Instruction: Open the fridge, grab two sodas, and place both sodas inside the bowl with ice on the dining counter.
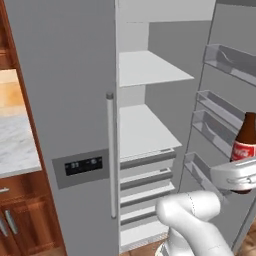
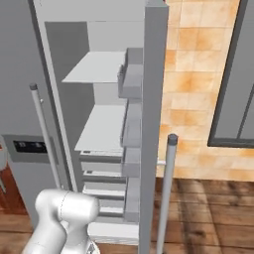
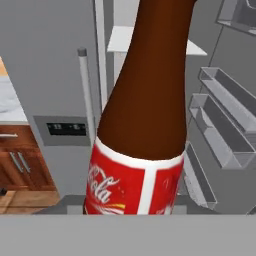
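we find the gripper clamped on a soda — the jaws close around the lower body at the red label, and the dark brown neck stands upright above them. in the hand view the bottle sits squarely between the jaws, tilted slightly off their axis. the fridge stands ahead of the jaws with its right door swung open; the grey shelves beyond the jaws look bare, and the door bins lie just beside the held bottle.

we judge the step in hand to be carrying this soda clear of the fridge toward the dining counter. to do it well, we recommend drawing the jaws straight back from the door bins before turning, since the bottle's neck rides close to them. keep the bottle upright — the grip is low on the body, so a fast swing could lever it loose. we cannot tell from these views where the second soda lies.
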Controlling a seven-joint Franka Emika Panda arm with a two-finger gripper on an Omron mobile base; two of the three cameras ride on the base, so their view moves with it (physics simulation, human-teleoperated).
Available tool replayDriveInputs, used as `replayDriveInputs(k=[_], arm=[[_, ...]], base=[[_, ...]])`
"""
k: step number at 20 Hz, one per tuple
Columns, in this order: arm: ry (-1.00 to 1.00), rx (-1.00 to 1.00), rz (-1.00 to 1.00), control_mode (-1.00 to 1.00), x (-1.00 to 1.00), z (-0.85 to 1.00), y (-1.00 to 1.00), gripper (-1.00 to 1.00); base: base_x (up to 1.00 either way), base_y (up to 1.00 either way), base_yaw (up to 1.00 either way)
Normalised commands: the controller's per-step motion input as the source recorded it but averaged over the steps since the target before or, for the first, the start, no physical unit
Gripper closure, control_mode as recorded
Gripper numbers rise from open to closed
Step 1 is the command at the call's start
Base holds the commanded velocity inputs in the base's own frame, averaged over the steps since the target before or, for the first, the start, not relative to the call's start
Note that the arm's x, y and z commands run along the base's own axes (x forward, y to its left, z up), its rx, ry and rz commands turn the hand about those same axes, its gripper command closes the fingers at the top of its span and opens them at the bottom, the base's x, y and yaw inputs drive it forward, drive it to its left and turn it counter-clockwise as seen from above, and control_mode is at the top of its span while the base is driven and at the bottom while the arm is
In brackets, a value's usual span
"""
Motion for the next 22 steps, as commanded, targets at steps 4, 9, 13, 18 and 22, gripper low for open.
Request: replayDriveInputs(k=[4,9,13,18,22], arm=[[0.0,0.0,0.0,1.0,0.0,0.0,0.0,1.0],[0.0,0.0,0.0,1.0,0.0,0.0,0.0,1.0],[0.0,0.0,0.0,1.0,0.0,0.0,0.0,1.0],[0.0,0.0,0.0,1.0,0.0,0.0,0.0,1.0],[0.0,0.0,0.0,1.0,0.0,0.0,0.0,1.0]], base=[[-0.63,0.59,-0.2],[-0.55,0.74,-0.25],[-0.56,0.78,-0.3],[-0.77,0.69,-0.32],[-0.76,0.62,-0.33]])
